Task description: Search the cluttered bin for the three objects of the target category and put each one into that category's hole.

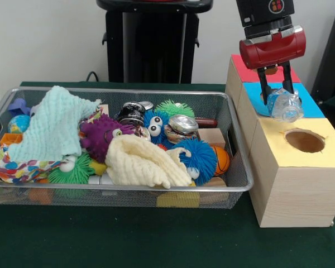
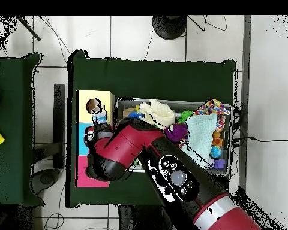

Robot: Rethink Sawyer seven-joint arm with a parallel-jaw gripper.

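Observation:
My gripper (image 1: pixel 274 89) hangs over the blue top (image 1: pixel 312 106) of the sorting box, shut on a crushed clear plastic bottle (image 1: pixel 285 105) with a blue label. The bottle hangs just above the blue section, between the red top (image 1: pixel 247 72) and the yellow top with its round hole (image 1: pixel 305 140). In the overhead view the bottle (image 2: pixel 99 115) shows at the edge of the yellow top (image 2: pixel 104 97) and the blue one, with the arm (image 2: pixel 125 150) covering much of the box. The wire bin (image 1: pixel 234 128) holds crushed cans (image 1: pixel 181 125), fuzzy toys and cloths.
A mint cloth (image 1: pixel 56 123) and a cream cloth (image 1: pixel 142 162) lie over the bin's clutter. Purple (image 1: pixel 100 137), blue (image 1: pixel 198 156) and green (image 1: pixel 72 170) fuzzy toys, a small basketball (image 1: pixel 220 159) and wooden blocks (image 1: pixel 212 135) fill the rest. The box stands right of the bin.

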